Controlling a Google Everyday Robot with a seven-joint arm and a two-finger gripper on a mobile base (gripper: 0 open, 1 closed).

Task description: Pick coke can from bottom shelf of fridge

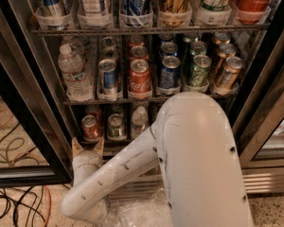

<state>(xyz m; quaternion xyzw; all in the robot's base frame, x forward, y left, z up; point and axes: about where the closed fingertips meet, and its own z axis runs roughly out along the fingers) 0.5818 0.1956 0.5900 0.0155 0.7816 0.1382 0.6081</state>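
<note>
The fridge [23, 93] stands open with its black door frame and wire racks. On the bottom shelf [114, 140] a small dull-red coke can [90, 127] with a silver top stands at the left front. A silver-green can [116, 126] and a short clear bottle [139, 121] stand to its right. My gripper [87, 148] is just below and in front of the coke can, its two tan fingertips [76, 148] pointing up and spread apart, with nothing between them. My white arm [194, 155] covers the right part of the bottom shelf.
The middle rack [146, 98] holds a water bottle [73, 72], a blue-silver can, a brighter red can [140, 78], and blue, green and gold cans. Tall cans fill the top rack. Cables [14, 207] lie on the floor at left. Crumpled plastic [137, 214] lies under the arm.
</note>
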